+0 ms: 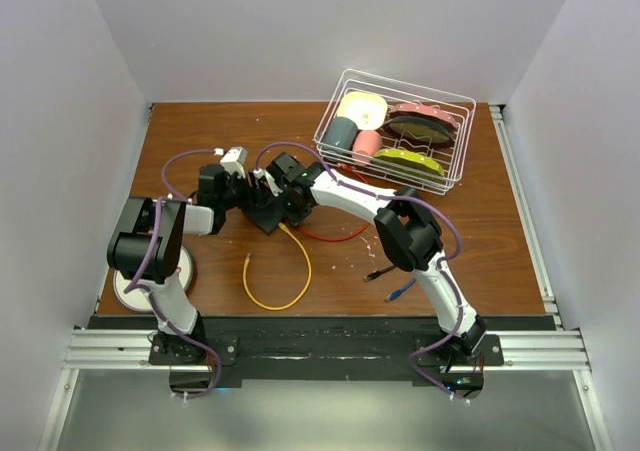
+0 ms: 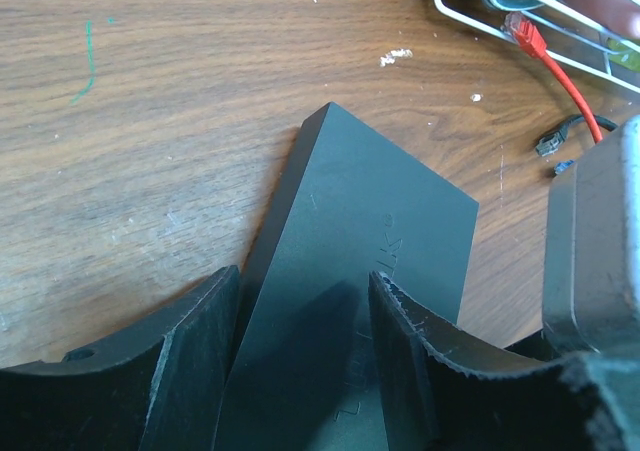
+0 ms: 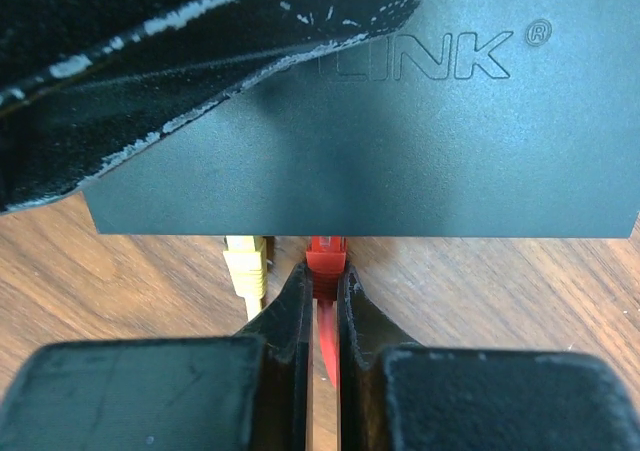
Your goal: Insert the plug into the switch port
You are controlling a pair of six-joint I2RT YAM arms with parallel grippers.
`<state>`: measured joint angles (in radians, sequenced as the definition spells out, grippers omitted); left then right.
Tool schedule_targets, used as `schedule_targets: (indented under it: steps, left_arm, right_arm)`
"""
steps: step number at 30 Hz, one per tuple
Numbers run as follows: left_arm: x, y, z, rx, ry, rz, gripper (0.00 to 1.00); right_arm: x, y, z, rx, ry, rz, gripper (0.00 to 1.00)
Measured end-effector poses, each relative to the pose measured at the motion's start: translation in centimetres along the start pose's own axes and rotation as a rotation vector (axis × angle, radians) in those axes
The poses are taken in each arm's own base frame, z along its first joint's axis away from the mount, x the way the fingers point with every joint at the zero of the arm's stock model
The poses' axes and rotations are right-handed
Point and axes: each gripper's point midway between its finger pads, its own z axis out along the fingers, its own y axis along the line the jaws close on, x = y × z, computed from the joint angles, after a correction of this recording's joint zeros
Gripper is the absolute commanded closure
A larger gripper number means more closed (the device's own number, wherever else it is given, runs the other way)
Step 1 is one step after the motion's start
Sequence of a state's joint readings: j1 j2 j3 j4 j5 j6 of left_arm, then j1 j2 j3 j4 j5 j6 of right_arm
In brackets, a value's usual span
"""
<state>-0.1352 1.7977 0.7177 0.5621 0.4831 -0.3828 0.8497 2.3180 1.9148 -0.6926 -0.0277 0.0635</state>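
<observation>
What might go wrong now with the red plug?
The red plug, pinched in the right claw, sits at the edge of the switch; pushed crooked, it might jam. The yellow plug is right beside it, so the claw might bump it. If the left claw slips, the switch might slide away.

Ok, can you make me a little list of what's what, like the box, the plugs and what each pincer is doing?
switch: flat black box lying on the wooden table
yellow plug: in a port on the switch's edge
red plug: at the port right beside the yellow one; how deep it sits is hidden
right pincer: shut on the red plug
left pincer: one finger either side of the switch; grip unclear
basket: white wire, holding dishes, at the table's far right
</observation>
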Motion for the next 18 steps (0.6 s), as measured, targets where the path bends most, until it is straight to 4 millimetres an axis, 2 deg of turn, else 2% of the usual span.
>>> schedule_targets:
  steps: [9, 18]
  left_arm:
    - [0.15, 0.03, 0.0, -0.003, 0.005, 0.008, 0.56]
    - [0.23, 0.04, -0.11, -0.034, 0.011, 0.011, 0.43]
  right_arm:
    - [0.0, -0.02, 0.0, 0.01, -0.01, 0.031, 1.0]
    - [0.14, -0.05, -0.09, 0.014, -0.018, 0.048, 0.98]
